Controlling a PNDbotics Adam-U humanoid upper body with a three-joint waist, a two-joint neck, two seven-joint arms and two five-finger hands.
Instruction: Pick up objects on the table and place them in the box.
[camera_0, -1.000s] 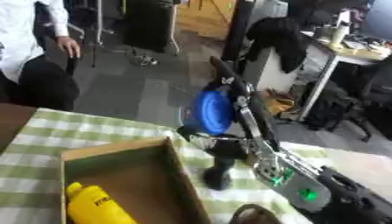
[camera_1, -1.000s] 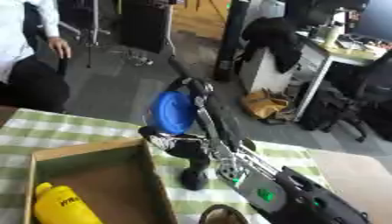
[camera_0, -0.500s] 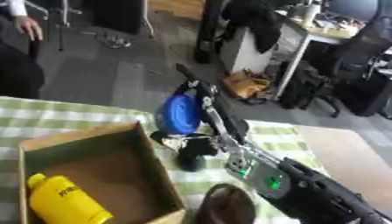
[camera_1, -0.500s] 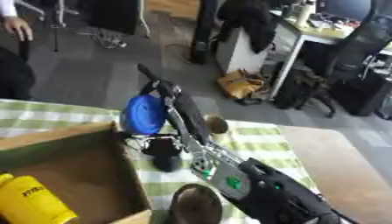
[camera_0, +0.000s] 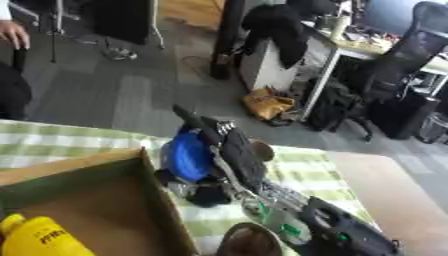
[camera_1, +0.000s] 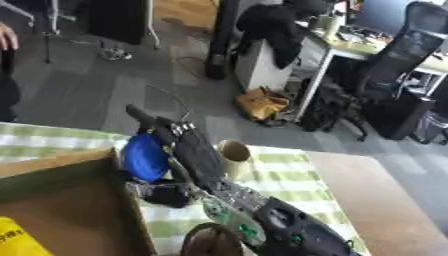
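Note:
My right hand (camera_0: 229, 152) reaches in from the lower right, its fingers curled round a blue rounded object (camera_0: 186, 156). It holds this just outside the right wall of the cardboard box (camera_0: 156, 200), close to the box's far corner. A dark part of the hand or a dark thing (camera_0: 208, 194) sits below the blue object; I cannot tell which. A yellow bottle (camera_0: 37, 240) lies inside the box at the lower left. A tan cup (camera_1: 234, 158) stands on the checked cloth behind the hand. My left hand shows in no view.
A brown round thing (camera_0: 250, 243) lies at the bottom edge beside my forearm. The green-and-white checked cloth (camera_0: 306, 172) ends at bare tan tabletop (camera_0: 394, 200) on the right. Beyond the far table edge are floor, chairs and a desk.
The whole view has shifted, so the camera moved. Relative to the box, my right hand with the blue object has come lower, down beside the box's right wall.

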